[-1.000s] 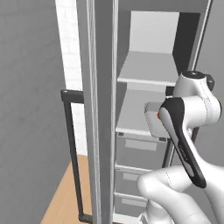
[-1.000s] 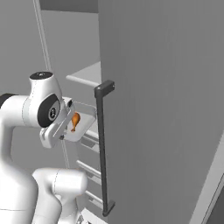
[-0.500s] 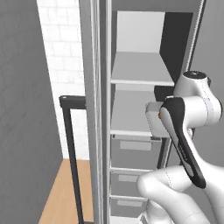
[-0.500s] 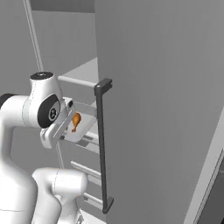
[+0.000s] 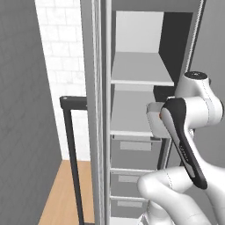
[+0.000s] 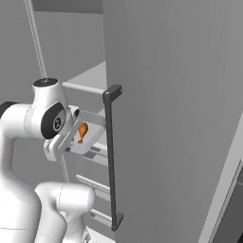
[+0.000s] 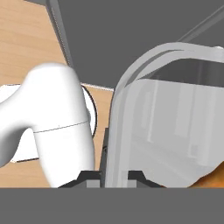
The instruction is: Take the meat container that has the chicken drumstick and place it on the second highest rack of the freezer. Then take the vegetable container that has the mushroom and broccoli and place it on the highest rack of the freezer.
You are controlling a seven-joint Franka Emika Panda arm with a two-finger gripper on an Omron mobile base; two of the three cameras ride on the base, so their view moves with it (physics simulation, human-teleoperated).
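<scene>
My gripper point(image 7: 113, 176) is shut on the rim of the clear meat container point(image 7: 175, 118), whose wall rises right in front of the hand camera. An orange bit of the chicken drumstick point(image 7: 215, 177) shows at its lower right. In the right base view the container point(image 6: 91, 137) hangs from the gripper point(image 6: 73, 138) in front of the open freezer, with the drumstick point(image 6: 82, 132) lying inside. From the left base view the container point(image 5: 154, 121) is level with the second highest rack point(image 5: 129, 116), just off its right front edge. The highest rack point(image 5: 140, 70) is bare. The vegetable container is out of view.
The freezer door point(image 6: 175, 95) stands open on the right, its black handle point(image 6: 110, 156) close beside the container. Another black handle point(image 5: 72, 149) and a door edge point(image 5: 100, 110) stand left of the racks. Drawers point(image 5: 132, 151) sit below the racks. Wood floor point(image 5: 61, 193) lies beneath.
The whole picture has shifted: the base has driven and the freezer racks now face the left base camera more squarely. The arm holds the container in the same pose.
</scene>
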